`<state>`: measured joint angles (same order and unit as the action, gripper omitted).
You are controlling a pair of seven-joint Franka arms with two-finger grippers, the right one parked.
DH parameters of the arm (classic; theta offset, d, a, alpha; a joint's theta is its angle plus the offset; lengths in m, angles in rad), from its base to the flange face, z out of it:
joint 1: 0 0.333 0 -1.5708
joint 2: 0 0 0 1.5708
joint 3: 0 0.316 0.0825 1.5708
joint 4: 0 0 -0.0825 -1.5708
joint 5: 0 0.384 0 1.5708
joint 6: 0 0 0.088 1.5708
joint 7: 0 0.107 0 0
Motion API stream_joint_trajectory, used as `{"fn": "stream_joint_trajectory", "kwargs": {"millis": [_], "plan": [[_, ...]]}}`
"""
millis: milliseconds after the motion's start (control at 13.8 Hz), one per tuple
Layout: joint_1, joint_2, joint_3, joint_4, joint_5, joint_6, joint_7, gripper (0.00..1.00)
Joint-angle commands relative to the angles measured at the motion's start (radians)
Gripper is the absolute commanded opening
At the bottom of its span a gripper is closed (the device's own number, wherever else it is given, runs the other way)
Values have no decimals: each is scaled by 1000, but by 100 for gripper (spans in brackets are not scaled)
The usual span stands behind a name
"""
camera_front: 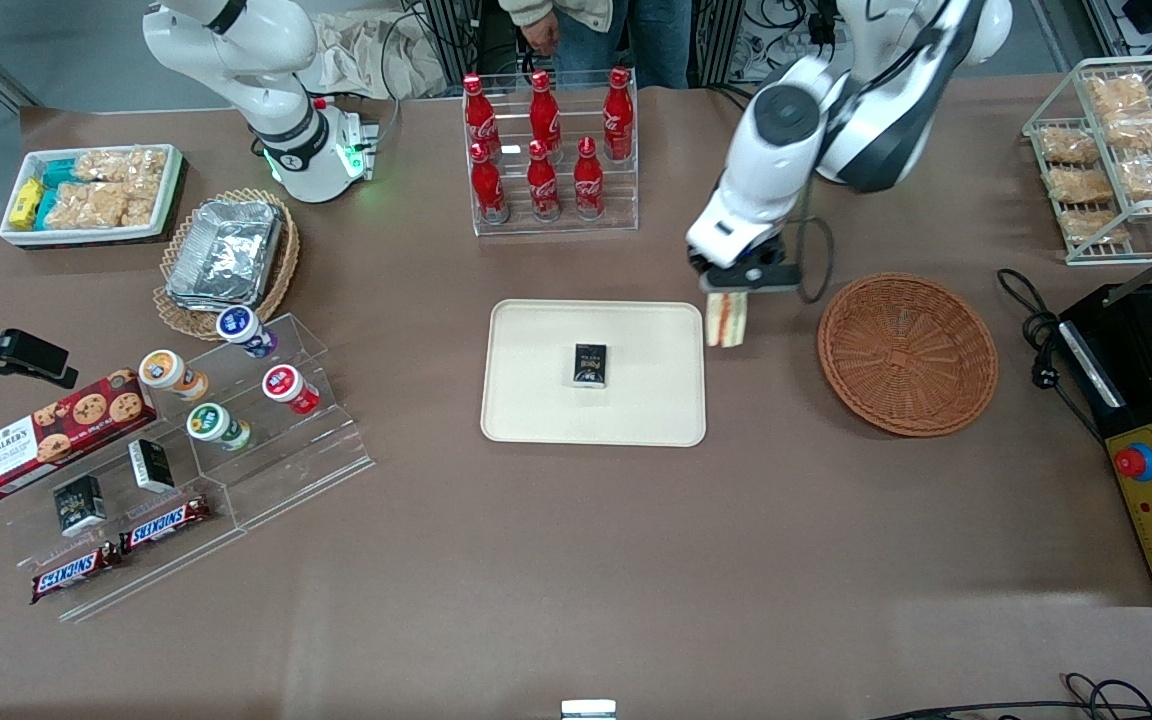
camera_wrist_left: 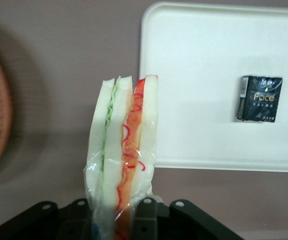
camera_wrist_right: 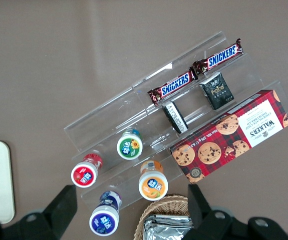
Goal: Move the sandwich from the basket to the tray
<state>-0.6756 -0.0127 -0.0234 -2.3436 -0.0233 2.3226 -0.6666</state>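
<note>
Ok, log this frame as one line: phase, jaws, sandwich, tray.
phase: carrying | gripper: jaws shut on cream wedge sandwich | position: between woven reddish-brown basket and cream rectangular tray | tray: holds small black packet

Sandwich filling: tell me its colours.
Red-orange and green between pale bread on the sandwich, clearest in the left wrist view, held by the pincer.

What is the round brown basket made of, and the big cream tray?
The round reddish-brown basket looks like woven wicker: ribbed strands circle its wall. The cream rectangular tray looks like smooth matte plastic, with a moulded low rim. The gripper, between them above the tray's edge, is shut on the clear-wrapped sandwich.
</note>
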Motion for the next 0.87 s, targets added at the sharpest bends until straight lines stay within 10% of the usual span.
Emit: {"fn": "stream_joint_trajectory", "kwargs": {"millis": [0, 651, 723, 795], "plan": [[-35, 158, 16, 43, 2, 113, 25, 0], [-32, 382, 17, 199, 66, 172, 65, 0], [-33, 384, 17, 199, 69, 172, 67, 5], [-33, 395, 17, 201, 71, 172, 68, 48]]}}
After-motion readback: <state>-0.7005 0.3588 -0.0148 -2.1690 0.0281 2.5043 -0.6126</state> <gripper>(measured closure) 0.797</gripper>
